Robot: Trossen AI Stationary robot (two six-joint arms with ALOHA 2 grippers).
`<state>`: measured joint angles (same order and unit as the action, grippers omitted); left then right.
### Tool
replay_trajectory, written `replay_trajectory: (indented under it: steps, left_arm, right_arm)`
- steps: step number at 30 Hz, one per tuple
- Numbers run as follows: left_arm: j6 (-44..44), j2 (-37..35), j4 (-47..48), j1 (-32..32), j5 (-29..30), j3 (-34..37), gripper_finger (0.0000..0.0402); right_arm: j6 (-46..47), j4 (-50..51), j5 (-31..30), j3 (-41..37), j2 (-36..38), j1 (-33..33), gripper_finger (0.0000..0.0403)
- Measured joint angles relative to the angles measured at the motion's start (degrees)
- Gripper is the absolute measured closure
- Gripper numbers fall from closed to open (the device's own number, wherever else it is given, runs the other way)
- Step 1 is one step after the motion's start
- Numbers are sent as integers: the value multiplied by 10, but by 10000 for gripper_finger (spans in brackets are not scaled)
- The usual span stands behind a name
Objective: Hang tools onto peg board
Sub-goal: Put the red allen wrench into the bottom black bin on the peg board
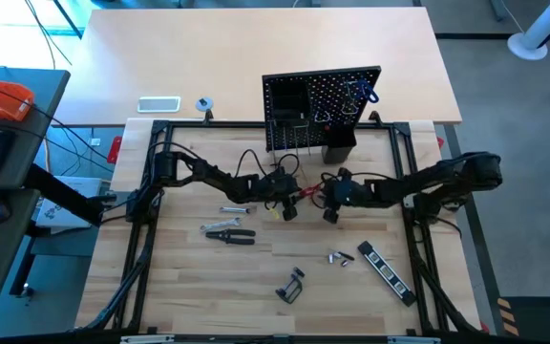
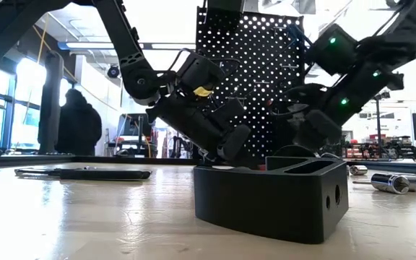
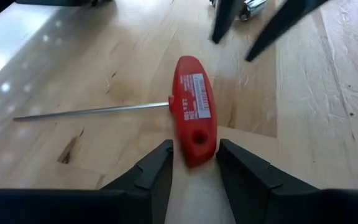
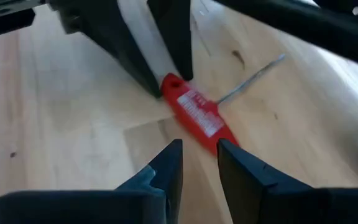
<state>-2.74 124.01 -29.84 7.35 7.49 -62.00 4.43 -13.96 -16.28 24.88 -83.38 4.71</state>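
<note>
The red T-handle key (image 3: 191,112) lies flat on the table (image 1: 256,287) between both claws, in front of the peg board (image 1: 323,110). The left claw (image 3: 194,158) straddles one handle end, part open (touching it or not, I cannot tell). The right claw (image 4: 199,163), part open, sits at the other end.

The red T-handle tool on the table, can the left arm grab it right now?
Probably yes. The left gripper already has its fingers on either side of one end of the red T-handle tool, though the right gripper crowds the other end.
</note>
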Motion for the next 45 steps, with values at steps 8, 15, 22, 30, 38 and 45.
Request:
replay_trajectory:
  steps: [8, 15, 22, 30, 38, 45]
  left_arm:
    - [0, 0, 1, 0, -6, 0, 279]
    - [0, 0, 1, 0, -12, 0, 279]
    - [4, 0, 1, 0, -14, 0, 279]
    - [12, 0, 1, 0, -12, 0, 279]
    - [23, 0, -1, 2, -8, 0, 282]
    - [32, 0, -5, 2, -35, 1, 311]
  right_arm:
    - [-63, -62, 128, 0, -27, 76, 307]
    - [-79, -95, 148, 1, -58, 108, 259]
    - [-85, -125, 204, 3, -116, 146, 237]
    - [-86, -152, 230, 3, -145, 144, 283]
    - [-96, -168, 236, 3, -147, 120, 361]
    - [-89, -174, 211, 3, -147, 95, 361]
